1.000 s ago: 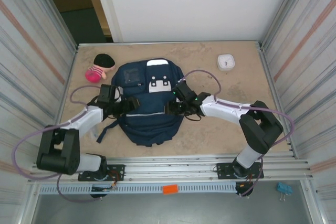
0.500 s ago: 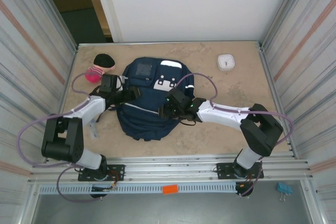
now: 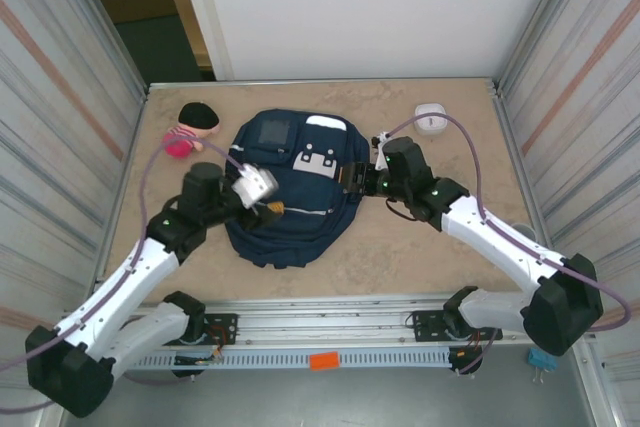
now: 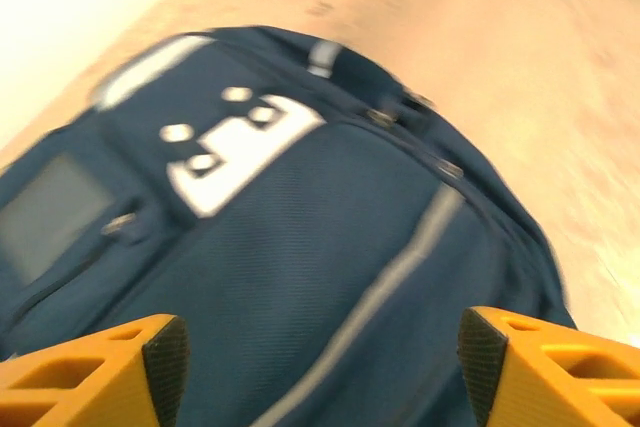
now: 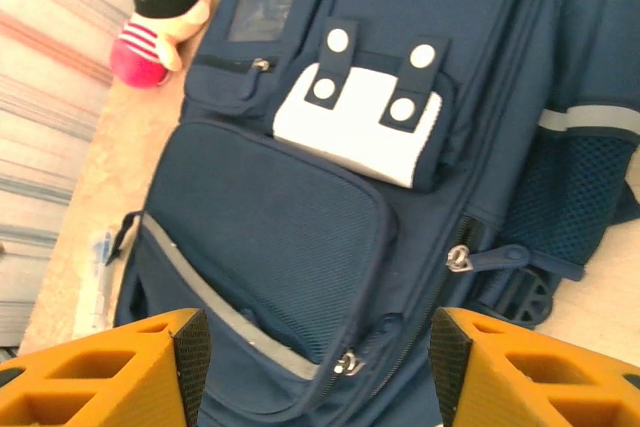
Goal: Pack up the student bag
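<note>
The student bag [image 3: 290, 192] lies flat in the middle of the table, navy blue with a white patch [image 3: 315, 159] on its front pocket. My left gripper [image 3: 268, 203] hovers over the bag's left half, open, with only the bag's fabric and a grey stripe [image 4: 400, 267] below its orange fingers [image 4: 140, 367]. At the bag's right edge, my right gripper [image 3: 356, 179] also stands open above the front pocket [image 5: 270, 247] and its zip pull [image 5: 348, 362]. Neither holds anything.
A small doll [image 3: 190, 127] with black hair and a pink body lies left of the bag's top. A white round item [image 3: 430, 118] sits at the back right. Corrugated metal walls [image 3: 60, 147] close in both sides. Bare tabletop [image 3: 430, 257] lies right of the bag.
Both grippers have come off the bag's sides. The left arm rose and swung over the bag's left half; the right pulled back to its right edge. The bag's top shifted slightly right.
</note>
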Robot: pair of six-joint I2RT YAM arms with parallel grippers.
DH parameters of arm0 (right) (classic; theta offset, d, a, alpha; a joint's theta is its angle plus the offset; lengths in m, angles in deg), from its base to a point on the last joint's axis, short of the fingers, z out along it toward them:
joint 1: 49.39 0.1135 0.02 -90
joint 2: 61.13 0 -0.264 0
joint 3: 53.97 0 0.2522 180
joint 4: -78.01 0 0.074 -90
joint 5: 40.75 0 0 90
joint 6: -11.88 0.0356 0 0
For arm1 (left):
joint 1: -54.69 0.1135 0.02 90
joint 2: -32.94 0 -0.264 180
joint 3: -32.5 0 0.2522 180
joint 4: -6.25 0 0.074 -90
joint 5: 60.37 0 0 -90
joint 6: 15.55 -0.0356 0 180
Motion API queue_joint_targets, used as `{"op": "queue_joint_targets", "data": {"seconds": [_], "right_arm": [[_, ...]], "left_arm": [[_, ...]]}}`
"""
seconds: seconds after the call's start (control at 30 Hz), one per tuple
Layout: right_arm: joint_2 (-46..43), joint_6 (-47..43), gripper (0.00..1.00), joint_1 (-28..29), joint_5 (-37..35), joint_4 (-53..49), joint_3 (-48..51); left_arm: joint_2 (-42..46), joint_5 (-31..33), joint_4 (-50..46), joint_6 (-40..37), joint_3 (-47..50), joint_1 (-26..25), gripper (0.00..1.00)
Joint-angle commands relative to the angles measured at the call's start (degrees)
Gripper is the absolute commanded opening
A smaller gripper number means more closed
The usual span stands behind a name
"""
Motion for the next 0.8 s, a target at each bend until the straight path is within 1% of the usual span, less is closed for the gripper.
{"op": "queue_joint_targets", "data": {"seconds": [0.0,0.2,0.4,0.53,0.57,0.67,0.77], "right_arm": [[-0.1,-3.0,0.60,-1.8,4.9,2.5,1.2],[1.5,-1.6,0.59,-1.8,5.8,5.4,2.8],[1.2,-1.0,0.59,-1.6,4.7,6.2,4.5],[0.6,-1.0,0.59,-1.6,4.2,6.1,5.2],[0.5,-1.0,0.59,-1.6,4.2,6.0,5.2],[0.5,-1.2,0.60,-1.6,4.2,6.0,5.5],[0.5,-1.4,0.59,-1.7,4.2,6.3,5.8]], "left_arm": [[-3.3,1.1,-2.4,-14.2,1.6,-4.5,0.75],[-13.0,2.8,3.4,-16.0,0.7,-7.2,0.75],[-20.2,2.0,5.8,-18.1,-1.4,-7.7,0.77],[-23.6,5.4,8.3,-18.4,-1.9,-8.4,0.75],[-24.1,5.9,8.7,-18.4,-1.9,-8.5,0.74],[-24.7,7.5,10.6,-16.9,-1.9,-8.5,0.66],[-24.5,8.7,12.5,-15.6,-1.3,-8.5,0.51]]}}
